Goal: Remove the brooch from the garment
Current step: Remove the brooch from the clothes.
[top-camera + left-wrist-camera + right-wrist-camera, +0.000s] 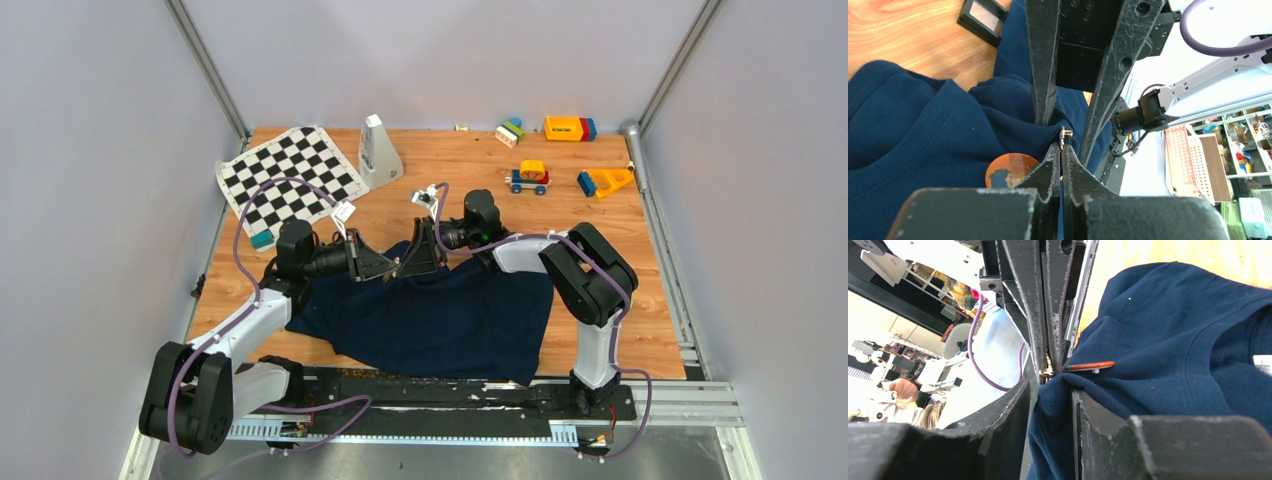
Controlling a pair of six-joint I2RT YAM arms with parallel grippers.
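At the far left of the worktop (pixel 620 300) the chequered mat (pixel 290 180) lies well apart from the action. Next comes the left gripper (pixel 1062 152), reaching in level, well above the worktop. Its jaws are pressed fully together and the gold clasp (pixel 1065 134) pokes out right at their tips. They seem to pinch the fastening behind the brooch (pixel 1009 171). The brooch, an orange disc, sits on a raised fold near the garment's neckline, at the cloth's far edge around the middle of the worktop. The fold stands up, which exposes the pin from the side. Facing it from the right, the right gripper (pixel 1050 390) straddles the same ridge of navy cloth. Its jaws are moderately apart, with cloth between them but not squeezed flat. I judge it is placed there to steady the fabric while the other side works the pin free. Further right, toy blocks (pixel 570 128) stand near the back edge, uninvolved.
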